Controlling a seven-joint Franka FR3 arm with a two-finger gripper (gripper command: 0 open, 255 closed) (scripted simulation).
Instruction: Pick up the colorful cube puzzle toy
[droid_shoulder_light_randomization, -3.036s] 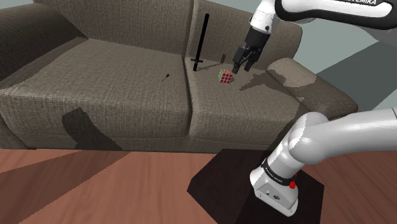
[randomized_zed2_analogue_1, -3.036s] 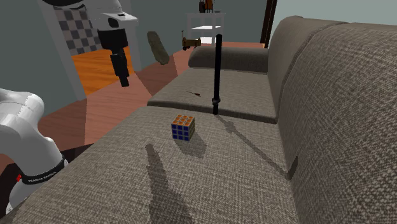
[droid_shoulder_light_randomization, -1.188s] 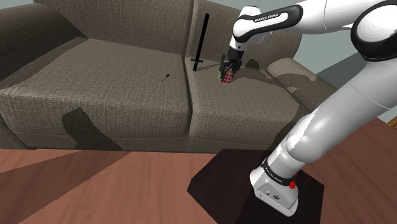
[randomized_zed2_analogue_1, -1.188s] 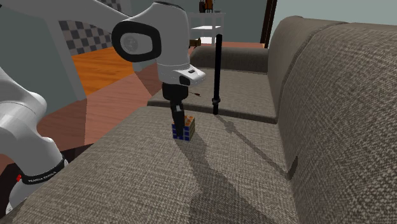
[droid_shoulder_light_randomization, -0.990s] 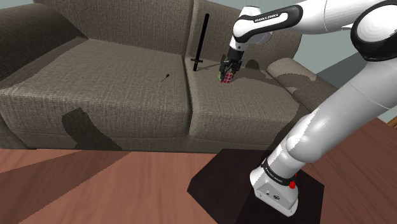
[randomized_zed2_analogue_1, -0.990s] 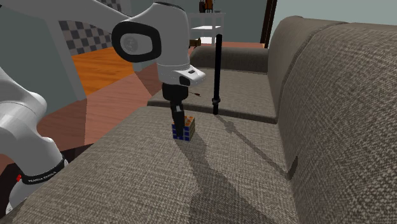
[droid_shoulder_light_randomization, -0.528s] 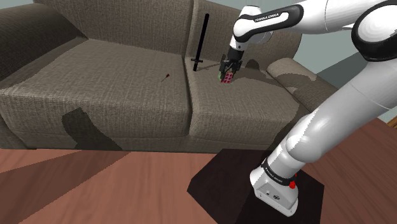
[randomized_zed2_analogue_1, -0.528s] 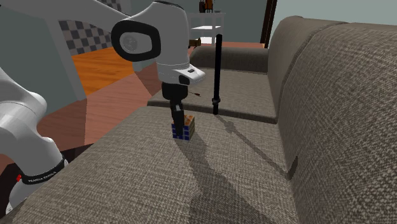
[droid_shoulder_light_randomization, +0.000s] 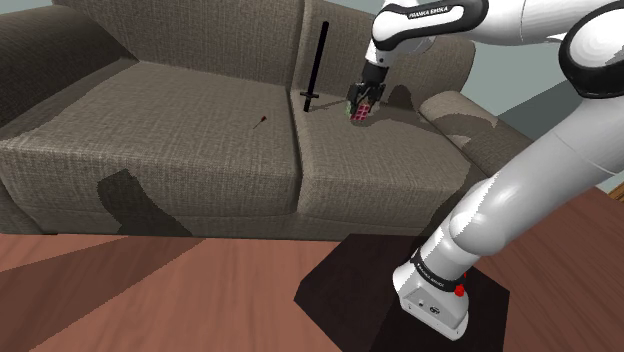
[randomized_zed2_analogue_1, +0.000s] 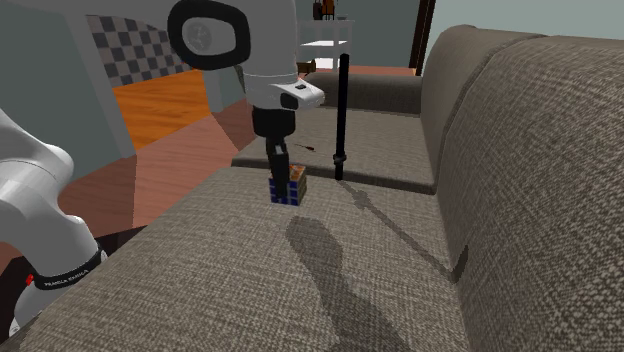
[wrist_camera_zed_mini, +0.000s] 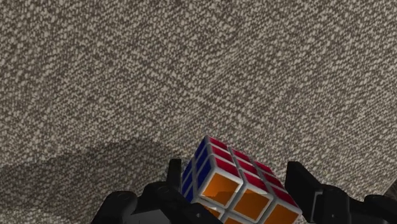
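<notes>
**Step in hand: the lift.** The multicoloured cube puzzle toy with blue, orange and red facelets on white edging (wrist_camera_zed_mini: 236, 186) sits clasped between the two fingers of the all-black two-finger gripper (randomized_zed2_analogue_1: 281, 181). The jaws are narrowed onto opposite faces of the toy.

In the second exterior view the toy hangs above the seat of the grey-brown woven-fabric sofa (droid_shoulder_light_randomization: 190, 140). Its shadow lies apart from it, at about five o'clock on the cushion, so the toy is judged clear of the fabric though not far off it.

A slim black upright rod (droid_shoulder_light_randomization: 317, 64) leans against the sofa back at about ten o'clock from the toy in the shoulder view, near but not touching. A small dark pin-like object (droid_shoulder_light_randomization: 259, 123) lies well apart at about nine o'clock, on the neighbouring cushion.

**Next move.** It calls for a straight upward pull with the clasp kept firm. The toy looks slightly turned between the fingers in the wrist view, so a slip or twist is the likely risk.

**Arm pose.** From the dark box stand (droid_shoulder_light_randomization: 350, 290), at five o'clock in the shoulder view, the white arm arches high. It then descends with the hand pointing nearly straight down at the seat.
</notes>
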